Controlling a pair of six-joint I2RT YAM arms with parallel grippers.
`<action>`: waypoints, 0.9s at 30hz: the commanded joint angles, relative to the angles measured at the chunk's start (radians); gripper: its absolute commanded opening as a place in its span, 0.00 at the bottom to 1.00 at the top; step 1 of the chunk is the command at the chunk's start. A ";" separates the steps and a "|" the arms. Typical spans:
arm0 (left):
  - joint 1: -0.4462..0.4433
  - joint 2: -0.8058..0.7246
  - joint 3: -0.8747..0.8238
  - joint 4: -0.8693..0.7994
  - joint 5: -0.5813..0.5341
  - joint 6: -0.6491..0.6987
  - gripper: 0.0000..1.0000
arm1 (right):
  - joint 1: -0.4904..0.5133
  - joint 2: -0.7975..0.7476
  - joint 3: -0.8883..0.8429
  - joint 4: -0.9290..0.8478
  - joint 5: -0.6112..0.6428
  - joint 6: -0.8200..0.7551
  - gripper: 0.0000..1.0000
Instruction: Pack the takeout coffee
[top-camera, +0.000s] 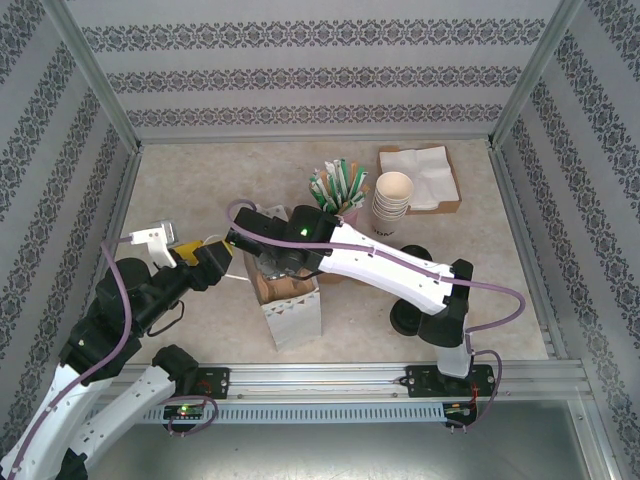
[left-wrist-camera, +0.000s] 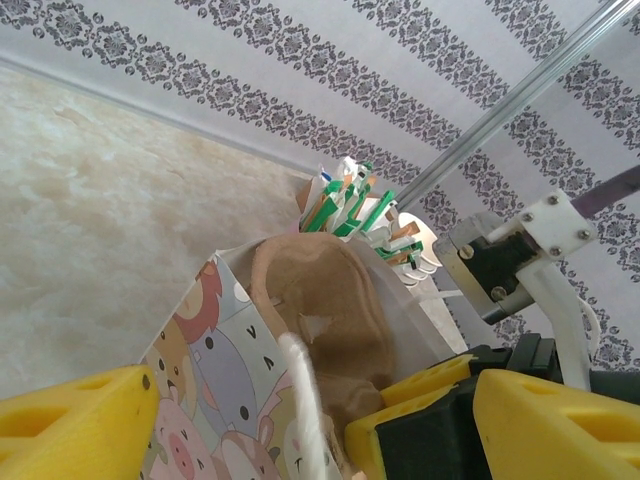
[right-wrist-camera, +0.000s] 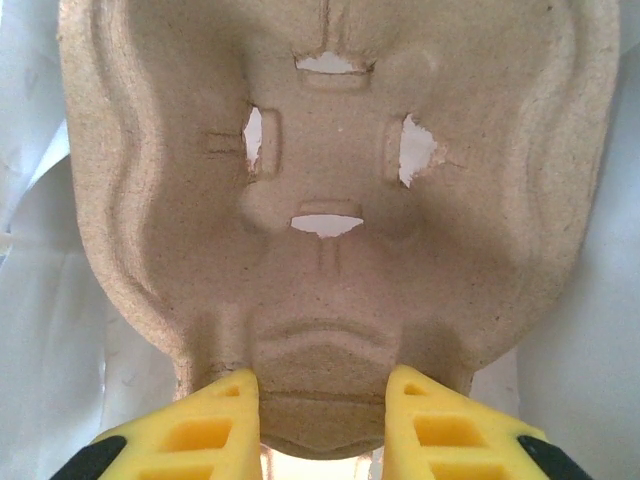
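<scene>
"How far along is it?"

"Early. The right gripper pinches a brown moulded-pulp cup carrier upright inside the white cartoon-printed paper bag. The dark, black-lidded takeout coffee sits unpacked on the tabletop, well right of that gripper."

"And the left gripper?"

"Spread wide at the bag's rim. Its wrist view shows the carrier standing, and the overhead view mostly hides it."

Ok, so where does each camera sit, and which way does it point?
Top external: above and behind the arm bases, looking down at the table, left arm, right arm and cartoon-print paper bag.
Left wrist: on the left arm, facing across the bag's mouth toward the patterned wall; the open left gripper frames the bottom.
Right wrist: on the right arm, looking down into the bag at the pulp cup carrier pinched by the right gripper.
Shared: both wrist views show the carrier; top and left wrist, the bag.
</scene>
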 joint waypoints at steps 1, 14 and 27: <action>-0.012 0.016 -0.004 0.020 -0.015 0.031 0.83 | 0.000 0.007 0.025 -0.053 -0.032 -0.015 0.26; -0.012 0.044 -0.018 0.019 -0.023 0.029 0.66 | 0.032 -0.023 0.033 -0.101 0.012 -0.008 0.26; -0.011 0.063 -0.012 -0.021 -0.045 0.024 0.32 | 0.038 -0.077 -0.021 -0.081 0.040 -0.012 0.26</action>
